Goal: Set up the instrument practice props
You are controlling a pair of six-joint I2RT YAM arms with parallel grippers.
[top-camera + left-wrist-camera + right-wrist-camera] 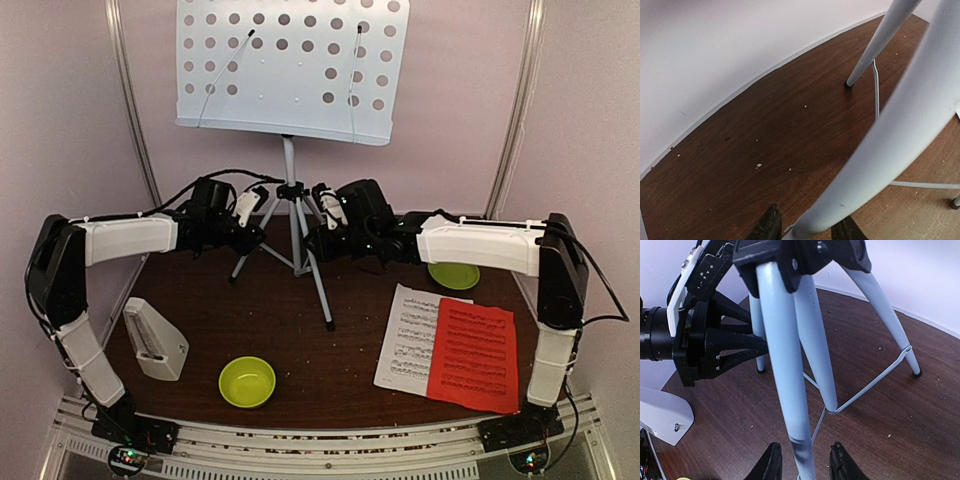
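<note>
The pale perforated music stand (290, 65) stands upright at the back of the table on its tripod legs (310, 265). My left gripper (260, 212) reaches the tripod from the left, and one pale leg (900, 130) runs between its dark fingertips (769, 226); a sliver of gap shows on the left side, so the gripper (807, 231) is open. My right gripper (322, 218) comes in from the right. Its open jaws (802, 465) straddle another leg (785, 365) with gaps on both sides. The red sheet (472, 355) partly overlaps the white sheet (405, 335) at the front right. The pale-grey metronome (155, 340) sits at the front left.
A lime-green bowl (247, 381) sits near the front edge, left of centre. A flat green plate (453, 275) lies at the right, under the right forearm. Thin wire braces (870, 385) join the tripod legs. The pale back wall (715, 60) is close behind the stand.
</note>
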